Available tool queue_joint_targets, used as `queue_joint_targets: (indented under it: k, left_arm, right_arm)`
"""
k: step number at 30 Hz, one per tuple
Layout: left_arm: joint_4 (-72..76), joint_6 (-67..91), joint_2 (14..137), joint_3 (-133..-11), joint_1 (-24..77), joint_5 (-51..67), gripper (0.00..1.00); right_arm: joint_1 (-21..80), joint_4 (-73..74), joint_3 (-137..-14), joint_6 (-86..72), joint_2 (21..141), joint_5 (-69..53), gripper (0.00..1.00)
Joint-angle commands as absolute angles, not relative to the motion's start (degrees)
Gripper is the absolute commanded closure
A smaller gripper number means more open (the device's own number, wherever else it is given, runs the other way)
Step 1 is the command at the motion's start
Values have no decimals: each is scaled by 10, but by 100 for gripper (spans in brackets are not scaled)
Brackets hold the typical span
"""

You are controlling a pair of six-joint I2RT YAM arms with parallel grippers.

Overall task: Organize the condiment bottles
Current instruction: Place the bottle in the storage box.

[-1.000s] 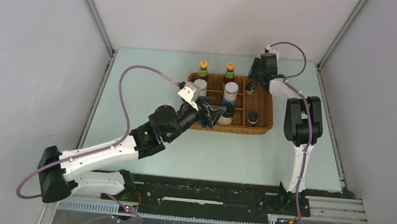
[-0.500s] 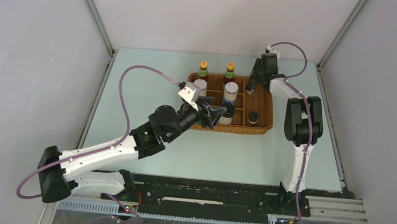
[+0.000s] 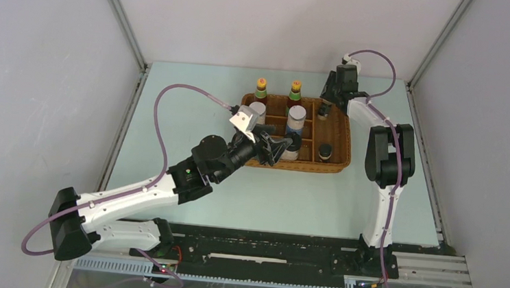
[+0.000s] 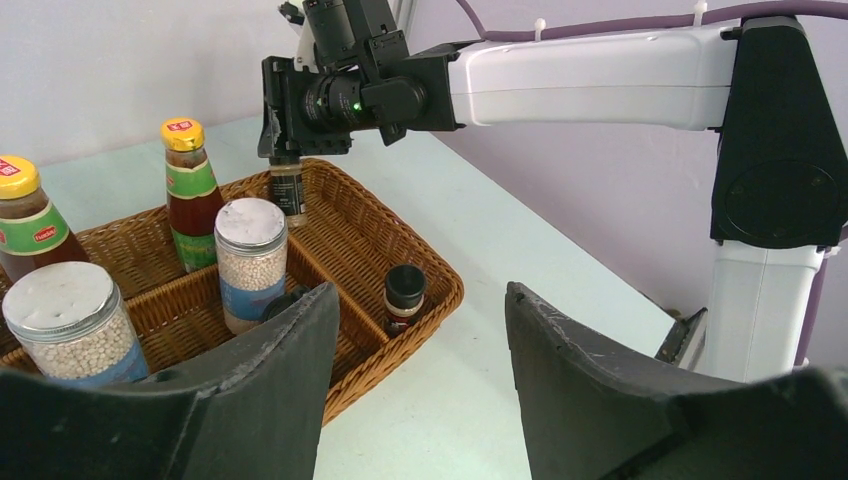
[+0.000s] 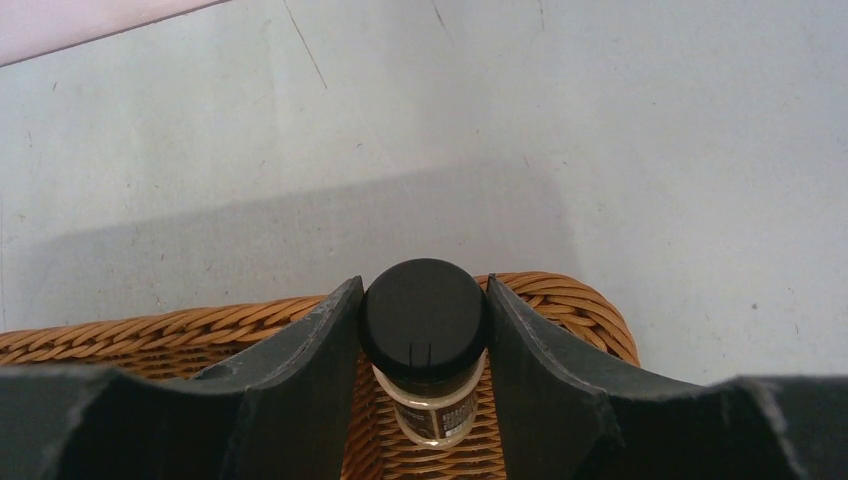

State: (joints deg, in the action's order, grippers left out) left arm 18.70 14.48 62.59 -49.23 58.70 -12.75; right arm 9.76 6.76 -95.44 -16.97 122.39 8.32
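Though pinched snugly by the right gripper (image 5: pixel 424 290), held only at the smooth black cap of the small pale bottle (image 5: pixel 430 400), down at the far right corner compartment of the wicker tray (image 5: pixel 590 325); cannot tell whether resting on the weave or hanging just above it; risky to let go too early: could drop, tip against the rim, or topple over the tray wall onto the table (image 5: pixel 650 150); could also twist in so narrow a hold, being round and slick at the cap; worth watching the woven rim just beside one finger; might snag there on the way out and drag the whole tray; over at the near side, left gripper (image 3: pixel 278 147) half spread and holding nothing, parked just beside a black-capped white bottle (image 3: pixel 292 149); could, on a careless swing, knock that one or the silver-topped shaker (image 4: pixel 251 262) behind it into the neighbours; yellow-capped sauce bottles (image 3: pixel 261 89) upright along the far row, tall and narrow, likeliest to fall on any jolt; tiny dark bottle (image 4: pixel 404 292) alone in the near right compartment, straight ahead of the spread left fingers.
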Motion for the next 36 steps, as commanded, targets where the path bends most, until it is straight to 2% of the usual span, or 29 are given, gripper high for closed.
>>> queue_joint_targets:
  k: [1,15,36]
  left_arm:
    - [199,153,623,-505,584,-118,34]
    - [206,169,615,-498,584,-113,34]
    - [198,180,596,-484,586,-110,34]
  right_arm:
    - [93,66,-975,-171,1215,85,45]
    - [97,54,-943,-165,1185,87,54]
    - [120,50,-917,-149,1141,112,54]
